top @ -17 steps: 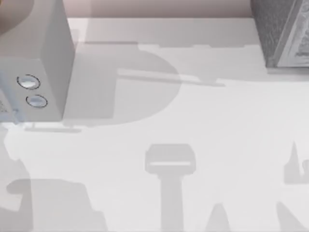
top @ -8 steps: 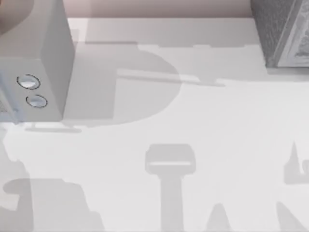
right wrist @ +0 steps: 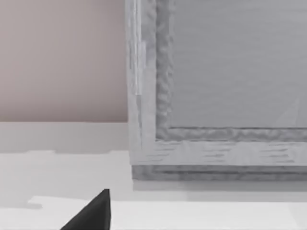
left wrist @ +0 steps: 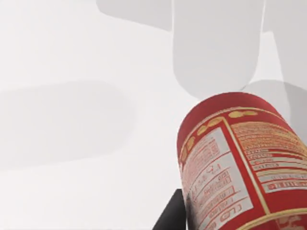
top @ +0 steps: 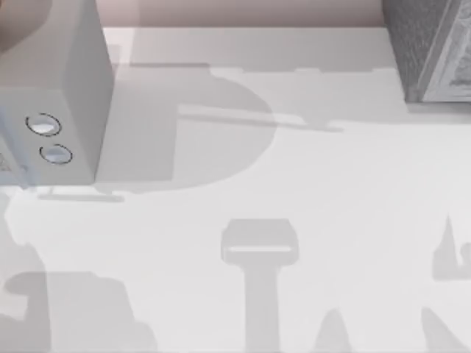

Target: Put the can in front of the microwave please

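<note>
- Top view — microwave (top: 48, 95) at the worktop's (top: 309, 176) left edge, far side; two round silver-rimmed dials (top: 44, 125) on its face; darker speckled grey box (top: 430, 48) with white framing at the far right corner; arm shadows lie across the pale surface between them.
- Left wrist view — the can (left wrist: 242, 163) sits close under the camera, red with a white printed panel and gold trim, tilted; a dark finger (left wrist: 171, 213) of the left tool touches its side; the second finger is hidden, so whether the tool is clamped on the can I cannot tell; white worktop with soft shadows beyond.
- Right wrist view — one dark fingertip (right wrist: 93, 213) of the right tool low in frame; its opening cannot be told; speckled grey box ahead, standing on the worktop — plain pinkish wall (right wrist: 62, 57) beside it.
</note>
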`<act>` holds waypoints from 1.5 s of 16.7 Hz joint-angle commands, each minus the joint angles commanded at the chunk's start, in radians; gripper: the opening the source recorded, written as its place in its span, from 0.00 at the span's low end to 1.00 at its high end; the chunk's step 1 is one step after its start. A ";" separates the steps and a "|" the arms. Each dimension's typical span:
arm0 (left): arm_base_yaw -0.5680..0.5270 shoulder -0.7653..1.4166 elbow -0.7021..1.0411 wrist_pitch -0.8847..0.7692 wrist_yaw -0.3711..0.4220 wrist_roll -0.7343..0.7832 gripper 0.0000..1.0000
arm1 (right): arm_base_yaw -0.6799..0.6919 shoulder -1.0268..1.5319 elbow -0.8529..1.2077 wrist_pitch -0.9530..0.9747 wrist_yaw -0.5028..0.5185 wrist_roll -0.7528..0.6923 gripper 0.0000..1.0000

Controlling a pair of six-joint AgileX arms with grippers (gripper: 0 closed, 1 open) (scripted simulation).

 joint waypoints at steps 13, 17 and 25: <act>0.000 0.000 0.000 0.000 0.000 0.000 1.00 | 0.000 0.000 0.000 0.000 0.000 0.000 1.00; 0.000 0.000 0.000 0.000 0.000 0.000 1.00 | 0.000 0.000 0.000 0.000 0.000 0.000 1.00; -0.003 -0.026 0.139 -0.165 0.000 -0.003 1.00 | 0.000 0.000 0.000 0.000 0.000 0.000 1.00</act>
